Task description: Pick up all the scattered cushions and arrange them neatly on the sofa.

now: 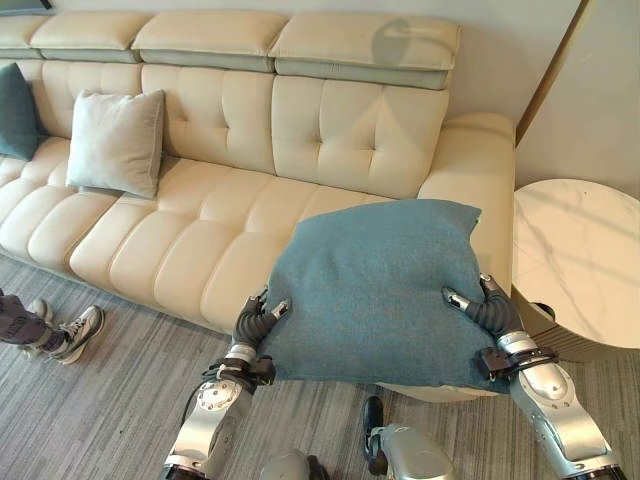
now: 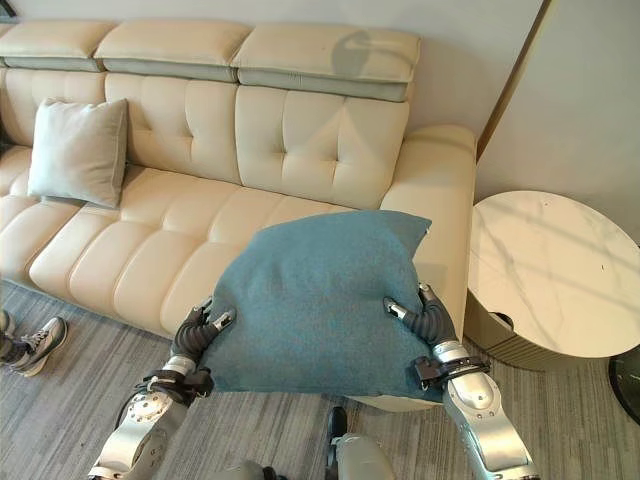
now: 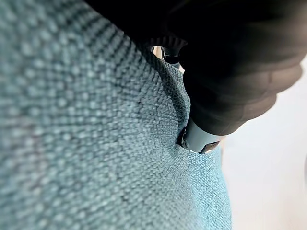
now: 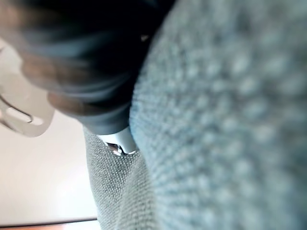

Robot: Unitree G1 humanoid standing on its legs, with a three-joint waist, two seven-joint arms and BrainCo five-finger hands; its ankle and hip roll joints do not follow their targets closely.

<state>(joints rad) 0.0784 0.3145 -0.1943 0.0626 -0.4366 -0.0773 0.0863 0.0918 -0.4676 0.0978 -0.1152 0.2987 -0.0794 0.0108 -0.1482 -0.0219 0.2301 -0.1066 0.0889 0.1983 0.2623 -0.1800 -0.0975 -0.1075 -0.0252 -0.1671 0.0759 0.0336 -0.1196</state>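
Observation:
I hold a big teal cushion (image 1: 370,290) flat between both hands, above the front edge of the cream sofa (image 1: 200,230) at its right end. My left hand (image 1: 258,322) grips the cushion's left edge, thumb on top and fingers hidden beneath. At the right edge my right hand (image 1: 485,310) pinches it the same way. Up close, the left wrist view shows the teal weave (image 3: 86,134) with the left thumb (image 3: 199,139) pressed into it. A pale grey cushion (image 1: 117,140) leans upright on the sofa's left part, and another teal cushion (image 1: 15,110) stands at the far left.
A round white marble side table (image 1: 580,260) stands right of the sofa's armrest (image 1: 470,165). A person's shoes (image 1: 70,335) rest on the grey carpet at the lower left. The seat between the grey cushion and the armrest is bare.

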